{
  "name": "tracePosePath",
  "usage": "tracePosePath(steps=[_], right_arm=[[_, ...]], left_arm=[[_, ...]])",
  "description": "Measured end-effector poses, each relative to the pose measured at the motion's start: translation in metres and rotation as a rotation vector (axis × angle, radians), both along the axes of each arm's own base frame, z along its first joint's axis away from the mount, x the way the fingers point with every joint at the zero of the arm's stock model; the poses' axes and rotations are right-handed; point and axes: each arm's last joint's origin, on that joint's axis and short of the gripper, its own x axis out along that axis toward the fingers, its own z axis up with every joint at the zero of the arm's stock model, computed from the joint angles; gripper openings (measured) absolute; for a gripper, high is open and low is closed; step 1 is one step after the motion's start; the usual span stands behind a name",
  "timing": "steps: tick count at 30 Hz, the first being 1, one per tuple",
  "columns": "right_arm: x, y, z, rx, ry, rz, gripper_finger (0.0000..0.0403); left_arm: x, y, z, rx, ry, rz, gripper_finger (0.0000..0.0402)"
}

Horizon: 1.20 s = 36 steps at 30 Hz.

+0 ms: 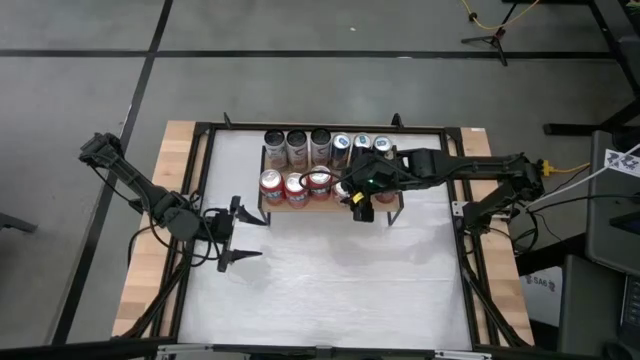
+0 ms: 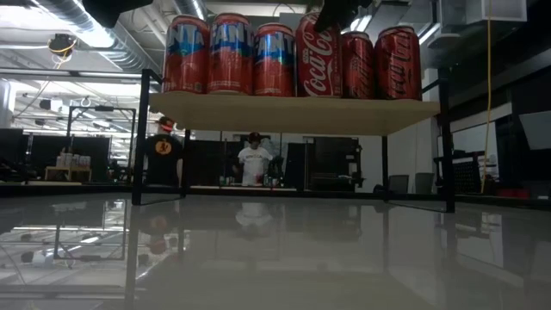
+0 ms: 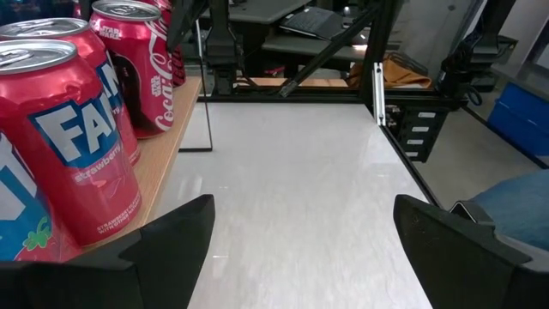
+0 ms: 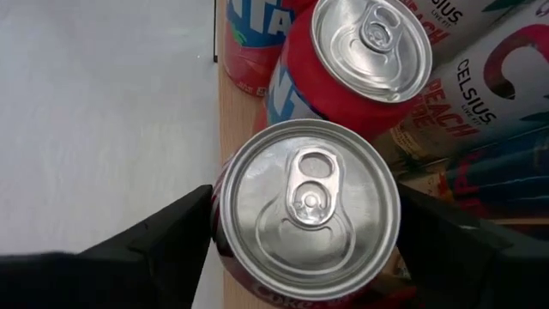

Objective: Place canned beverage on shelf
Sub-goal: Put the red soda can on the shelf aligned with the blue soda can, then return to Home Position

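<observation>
Ten-odd cans (image 1: 297,186) on the shelf (image 1: 385,199), right hand (image 4: 296,225) astride one.

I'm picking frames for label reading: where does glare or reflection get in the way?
Low view: the glossy table mirrors the shelf legs and room, and ceiling lights flare behind the cans. High view: the white tabletop is washed out. Right wrist view: the Coca-Cola can lid shines, its label mostly hidden.
</observation>
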Motion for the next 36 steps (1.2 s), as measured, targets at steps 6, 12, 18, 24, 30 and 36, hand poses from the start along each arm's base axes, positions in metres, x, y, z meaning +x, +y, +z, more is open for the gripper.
tracePosePath(steps=[6, 12, 18, 24, 30, 36], right_arm=[[0.0, 0.0, 0.0, -0.005, 0.002, -0.004, 0.035], [0.0, 0.0, 0.0, -0.004, 0.001, -0.004, 0.0353], [0.001, 0.0, 0.0, 0.0, -0.005, 0.001, 0.0353], [0.0, 0.001, 0.017, 0.003, -0.055, 0.003, 0.0353], [-0.005, 0.001, 0.047, 0.007, -0.133, 0.003, 0.0353], [-0.022, 0.001, 0.081, 0.065, -0.139, 0.019, 0.0353]], left_arm=[[0.0, 0.0, 0.0, 0.0, 0.0, 0.0, 0.0352], [0.0, 0.0, 0.0, 0.0, 0.0, 0.0, 0.0352], [0.0, 0.0, 0.0, 0.0, 0.0, 0.0, 0.0352], [0.0, 0.0, 0.0, 0.0, 0.0, 0.0, 0.0352], [0.0, 0.0, 0.0, 0.0, 0.0, 0.0, 0.0352], [0.0, 0.0, 0.0, 0.0, 0.0, 0.0, 0.0352]])
